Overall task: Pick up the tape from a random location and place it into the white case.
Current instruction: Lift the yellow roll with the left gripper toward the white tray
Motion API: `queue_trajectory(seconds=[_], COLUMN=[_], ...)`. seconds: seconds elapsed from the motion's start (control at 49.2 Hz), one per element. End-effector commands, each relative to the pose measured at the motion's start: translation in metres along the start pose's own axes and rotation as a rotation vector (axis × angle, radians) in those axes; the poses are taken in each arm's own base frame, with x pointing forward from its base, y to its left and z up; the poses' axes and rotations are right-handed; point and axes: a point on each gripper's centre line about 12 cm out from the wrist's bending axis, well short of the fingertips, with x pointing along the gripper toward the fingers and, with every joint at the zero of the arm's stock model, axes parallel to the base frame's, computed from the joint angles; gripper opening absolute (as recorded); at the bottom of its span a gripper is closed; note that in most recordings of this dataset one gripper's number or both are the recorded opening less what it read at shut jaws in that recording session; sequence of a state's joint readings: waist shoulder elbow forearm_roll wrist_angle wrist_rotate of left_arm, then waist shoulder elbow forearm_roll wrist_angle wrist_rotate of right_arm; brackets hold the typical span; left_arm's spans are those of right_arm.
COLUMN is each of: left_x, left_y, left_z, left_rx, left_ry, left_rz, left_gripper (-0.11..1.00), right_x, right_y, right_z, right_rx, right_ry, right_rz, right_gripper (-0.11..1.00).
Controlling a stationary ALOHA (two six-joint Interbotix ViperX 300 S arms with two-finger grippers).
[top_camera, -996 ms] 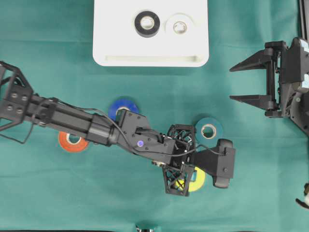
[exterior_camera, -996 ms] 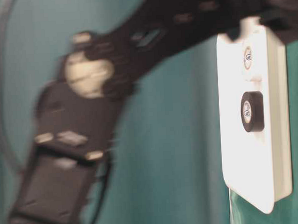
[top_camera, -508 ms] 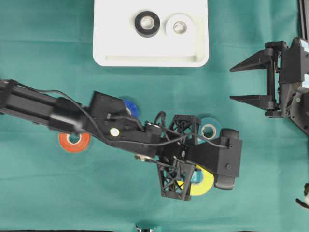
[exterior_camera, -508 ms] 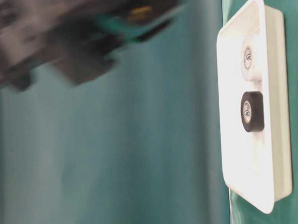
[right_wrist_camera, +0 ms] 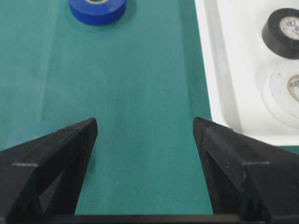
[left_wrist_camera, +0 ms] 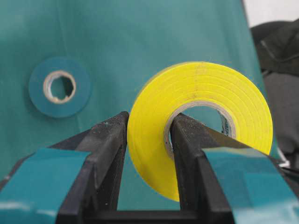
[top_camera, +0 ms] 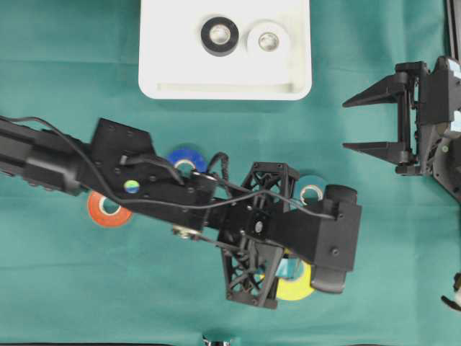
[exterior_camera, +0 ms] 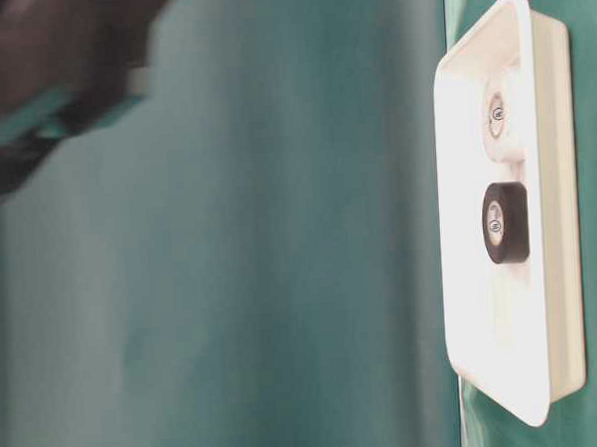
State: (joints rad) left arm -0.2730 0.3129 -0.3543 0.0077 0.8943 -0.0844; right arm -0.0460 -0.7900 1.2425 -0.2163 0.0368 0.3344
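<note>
Overhead view, left to right. An orange roll (top_camera: 108,209) lies flat on the green cloth (top_camera: 72,288) at centre left, partly under the left arm. A blue roll (top_camera: 186,158) lies just right of it, also partly covered by the arm. The white case (top_camera: 225,49) sits at top centre; inside it a black roll (top_camera: 220,35) and a white roll (top_camera: 269,40) lie side by side, the black one on the left.

The left gripper (left_wrist_camera: 148,140) is at lower centre of the overhead view, closed on the yellow tape (left_wrist_camera: 201,126): one finger presses the roll's outer face, the other sits inside its core, pinching the wall. The tape is held roughly flat between the fingers. In the overhead view the yellow tape (top_camera: 297,285) shows only partly beneath the wrist, well apart from the case.

A teal roll (top_camera: 311,191) lies flat just above and right of the wrist.

The right gripper (top_camera: 364,122) is at the right edge, fingers spread wide, holding nothing.
</note>
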Motion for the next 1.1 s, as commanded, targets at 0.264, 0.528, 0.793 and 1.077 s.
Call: queue_trajectory(seconds=[0.264,0.528,0.793,1.077], left_x=[-0.0407,-0.0403,-0.0403,-0.0407], left_y=[-0.0047,-0.0047,-0.0047,0.0001], left_z=[0.0181,0.0176,0.0176,0.0166], left_rx=[0.011,0.011,0.011,0.004], left_ry=[-0.081,-0.079,-0.079,-0.077], left_rz=[-0.008,-0.008,-0.008,-0.001], left_gripper=[0.25,0.25,0.25,0.25], right_x=[0.0006,0.0006,0.0006,0.0003], right_y=[0.0004,0.0008,0.0005,0.0005], right_z=[0.0047,0.0048,0.0048,0.0051], right_rx=[-0.002,-0.003,-0.002,-0.002], right_ry=[-0.014,-0.015,-0.015,-0.016], right_rz=[0.002,0.004,0.002,0.003], right_gripper=[0.79,0.79,0.79,0.79])
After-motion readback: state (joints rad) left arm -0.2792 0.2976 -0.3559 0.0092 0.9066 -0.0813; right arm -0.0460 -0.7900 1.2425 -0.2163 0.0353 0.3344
